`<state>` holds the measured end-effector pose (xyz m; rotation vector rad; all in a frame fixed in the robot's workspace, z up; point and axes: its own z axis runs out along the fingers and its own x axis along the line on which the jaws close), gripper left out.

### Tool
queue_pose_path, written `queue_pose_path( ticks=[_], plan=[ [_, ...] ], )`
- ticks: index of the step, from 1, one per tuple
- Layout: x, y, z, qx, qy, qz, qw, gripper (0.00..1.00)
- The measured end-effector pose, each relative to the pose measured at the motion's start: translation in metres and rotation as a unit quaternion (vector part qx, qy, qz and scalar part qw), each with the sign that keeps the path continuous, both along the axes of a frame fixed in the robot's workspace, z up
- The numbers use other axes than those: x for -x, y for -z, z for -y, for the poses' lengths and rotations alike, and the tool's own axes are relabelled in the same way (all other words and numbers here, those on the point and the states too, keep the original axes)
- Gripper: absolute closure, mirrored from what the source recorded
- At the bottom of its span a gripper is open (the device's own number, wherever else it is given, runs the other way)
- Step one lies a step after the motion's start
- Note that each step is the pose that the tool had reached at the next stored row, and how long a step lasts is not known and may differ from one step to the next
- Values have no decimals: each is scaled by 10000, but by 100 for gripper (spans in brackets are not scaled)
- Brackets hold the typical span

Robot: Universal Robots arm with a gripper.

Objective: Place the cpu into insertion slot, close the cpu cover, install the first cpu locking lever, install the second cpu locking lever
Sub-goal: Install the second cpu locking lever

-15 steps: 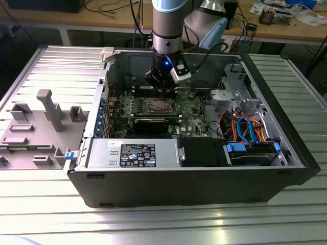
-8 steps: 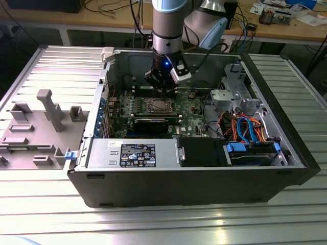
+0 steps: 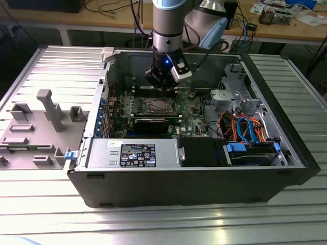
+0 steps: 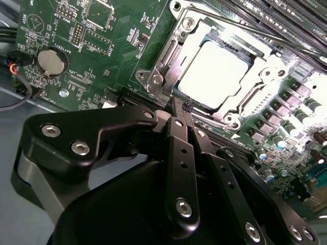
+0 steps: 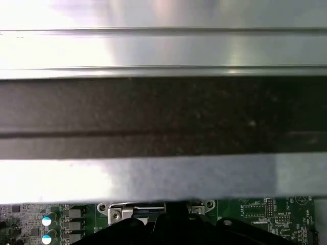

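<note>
Landmark: the insertion slot [image 3: 159, 106], near the middle of the green motherboard [image 3: 191, 109] inside the open computer case [image 3: 265, 168], which lies on the ribbed metal desk [image 3: 153, 219].
Cpu: the cpu [image 4: 217, 71] already lies flat in the insertion slot [image 4: 232, 109], its silver top glaring bright in the second wrist view.
Cover: the cpu cover [image 4: 168, 66] looks folded down around the chip, its window framing the metal top; I cannot tell whether it is fully seated.
Tool: the tool [image 4: 180, 106] has its fingers [image 4: 179, 153] drawn together to a narrow point, gripping nothing, the tip at the slot's near corner, just beside the cover's hinge bracket.
Arm: in the exterior view the tool [image 3: 166, 88] hangs over the far edge of the slot.
Step in hand: by my judgement, the first locking lever, with the chip placed and the cover apparently down.
Lever: a thin wire along the slot's edge may be it; its latch state is unclear.
Next move calls for: a fine, steady push on that slim wire without scraping the board.
Other: a coin battery [image 4: 52, 60] sits well away from the slot.
</note>
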<state>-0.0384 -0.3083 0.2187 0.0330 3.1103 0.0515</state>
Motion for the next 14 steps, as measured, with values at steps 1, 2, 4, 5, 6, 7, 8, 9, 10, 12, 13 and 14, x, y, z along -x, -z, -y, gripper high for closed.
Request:
queue_pose_path(
  ticks=[1,2,4,5,6,7,8,9,10,12,13,14],
  plan=[
    [0,-11,0,0,0,0,10000,89],
    [0,-26,0,0,0,0,10000,89],
    [0,-38,0,0,0,0,10000,89],
    [0,-39,0,-1,0,0,10000,89],
    [0,-40,0,-1,0,0,10000,89],
    [0,-40,3,0,-1,0,10000,89],
    [0,-41,7,0,-1,-1,10000,89],
    [0,-40,13,0,0,0,10000,89],
    [0,-40,17,0,0,0,10000,89],
    [0,-40,31,0,0,0,10000,89],
    [0,-40,38,0,0,0,10000,89],
    [0,-40,45,0,0,0,10000,89]
  ],
)
